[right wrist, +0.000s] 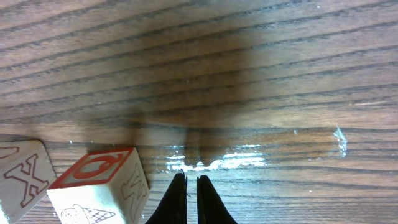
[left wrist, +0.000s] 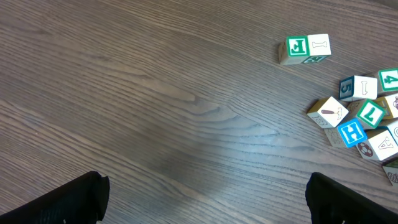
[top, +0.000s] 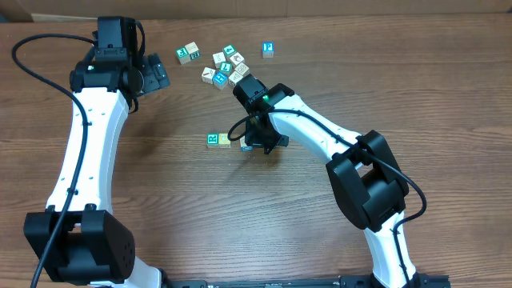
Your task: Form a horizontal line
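Note:
A short row of cubes (top: 218,140) lies mid-table: a white one with a teal letter on the left, then a pale yellow one; its right end is hidden under my right gripper (top: 248,146). In the right wrist view that gripper (right wrist: 186,182) is shut with nothing in it, its tips just above the wood. Right beside its left finger stands a cube with a red G on top (right wrist: 99,186), and a cube marked X (right wrist: 18,180) sits further left. My left gripper (top: 157,76) (left wrist: 205,193) hangs open over bare wood at the back left.
A loose pile of lettered cubes (top: 228,68) (left wrist: 360,115) lies at the back centre. Two joined cubes (top: 188,54) (left wrist: 305,50) sit left of it and a single blue-marked cube (top: 268,50) sits right of it.

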